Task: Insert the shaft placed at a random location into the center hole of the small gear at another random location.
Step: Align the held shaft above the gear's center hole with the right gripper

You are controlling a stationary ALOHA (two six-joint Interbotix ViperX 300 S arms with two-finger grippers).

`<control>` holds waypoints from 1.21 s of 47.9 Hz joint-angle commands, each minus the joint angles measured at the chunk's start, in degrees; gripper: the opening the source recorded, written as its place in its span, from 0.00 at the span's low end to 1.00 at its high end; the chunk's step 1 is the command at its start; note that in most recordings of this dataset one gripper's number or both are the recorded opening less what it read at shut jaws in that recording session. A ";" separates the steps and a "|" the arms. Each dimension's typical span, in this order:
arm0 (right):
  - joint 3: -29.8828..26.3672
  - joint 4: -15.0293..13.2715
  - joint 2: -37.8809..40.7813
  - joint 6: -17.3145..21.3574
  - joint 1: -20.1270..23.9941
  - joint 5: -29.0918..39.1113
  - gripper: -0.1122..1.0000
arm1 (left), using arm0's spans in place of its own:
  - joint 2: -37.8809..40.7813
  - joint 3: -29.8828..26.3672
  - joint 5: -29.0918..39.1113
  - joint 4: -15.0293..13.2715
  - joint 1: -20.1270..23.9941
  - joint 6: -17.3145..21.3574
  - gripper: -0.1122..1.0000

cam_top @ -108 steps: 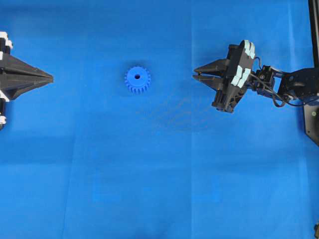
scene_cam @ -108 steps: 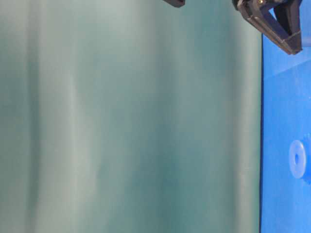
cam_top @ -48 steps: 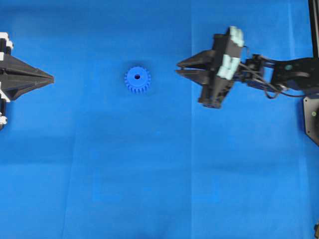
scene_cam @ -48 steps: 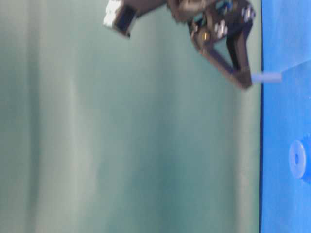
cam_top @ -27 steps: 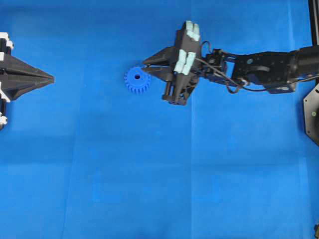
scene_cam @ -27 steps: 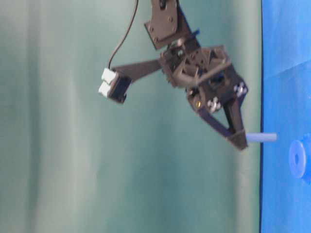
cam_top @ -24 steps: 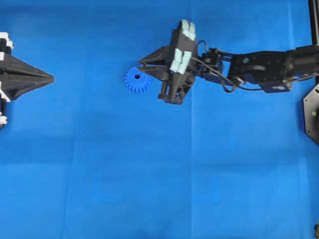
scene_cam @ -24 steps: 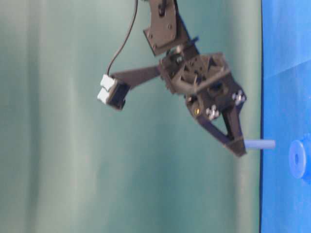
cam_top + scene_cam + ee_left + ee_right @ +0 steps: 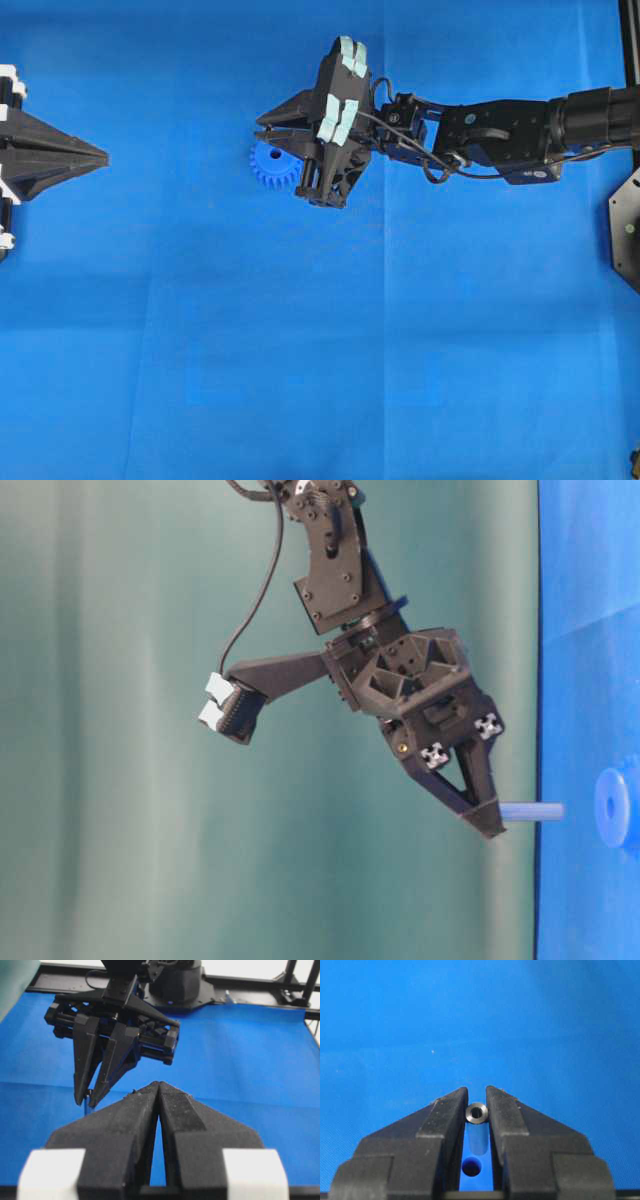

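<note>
Over at nine o'clock on the blue table point(image 9: 300, 350) the left gripper point(image 9: 100, 157) sits parked, jaws pressed together on nothing, pointing toward three o'clock; my guess is it is kept back so the other arm has the middle to itself. A little toward twelve o'clock of centre lies the small gear point(image 9: 268, 166), flat on the cloth with its teeth showing out from under the right gripper point(image 9: 262, 129), whose arm reaches in from three o'clock. That gripper's jaws stand narrow, pinched on the shaft point(image 9: 477, 1113). From the table-level view the shaft point(image 9: 532, 811) sticks out of the fingertips toward the table, clear of the surface and not yet in the gear point(image 9: 613, 808). Looking down between the jaws from the wrist, the center hole point(image 9: 471, 1166) shows at six o'clock of the shaft's end, so I'd say the pin is held upright over the hub to line up for the drop, not quite centred yet.
</note>
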 commanded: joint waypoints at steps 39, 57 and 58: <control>-0.79 0.09 2.37 0.18 0.09 -1.32 0.12 | 0.44 -0.62 -0.62 0.09 0.09 0.00 0.10; -0.53 -0.09 -2.55 0.09 0.18 -0.88 0.12 | 0.44 -0.44 -0.62 0.09 0.09 -0.09 0.10; -0.53 -0.09 -2.64 0.09 0.26 -0.88 0.12 | 0.44 -0.44 -0.62 0.09 0.09 -0.09 0.10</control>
